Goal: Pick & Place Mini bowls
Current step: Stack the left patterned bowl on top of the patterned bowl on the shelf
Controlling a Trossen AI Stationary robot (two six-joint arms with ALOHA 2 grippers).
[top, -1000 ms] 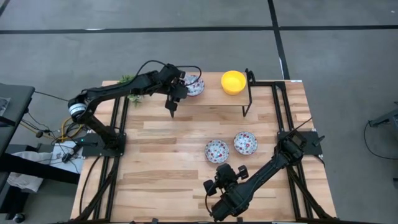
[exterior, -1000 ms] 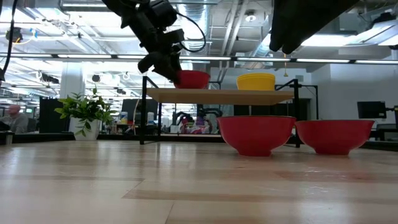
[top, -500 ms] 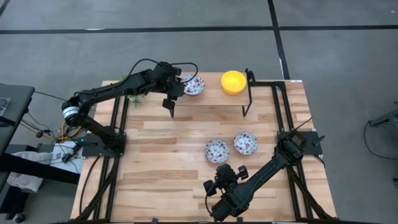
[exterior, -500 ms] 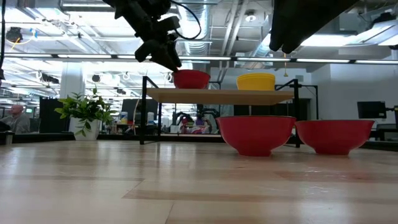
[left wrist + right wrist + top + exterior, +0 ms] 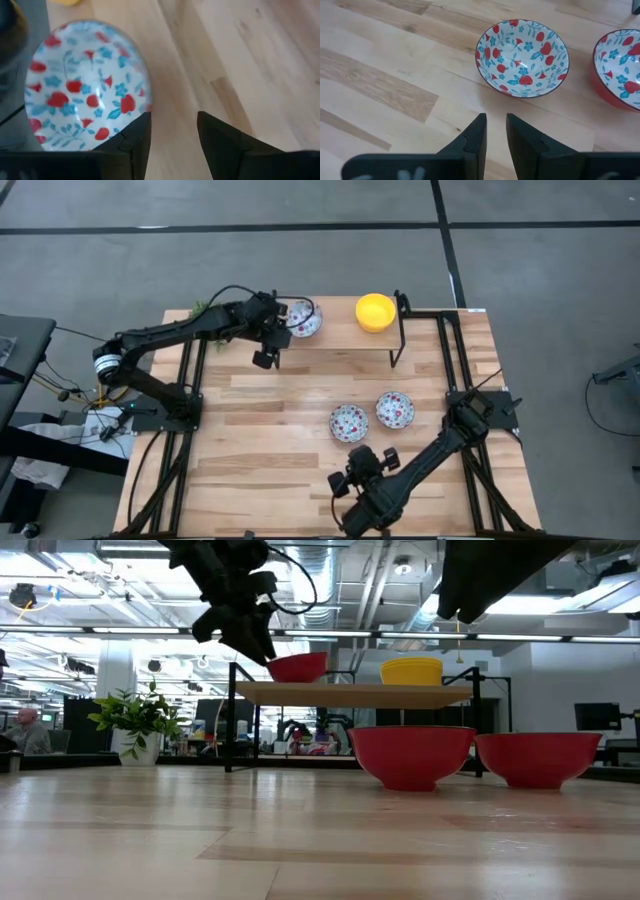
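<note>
Where frame ends, floral bowl rim cropped

The high camera looks straight down on the whole surface. The low camera sits at surface level, facing the room. Each wrist camera looks closely down at the wood; both share floral bowls with the high view.
</note>
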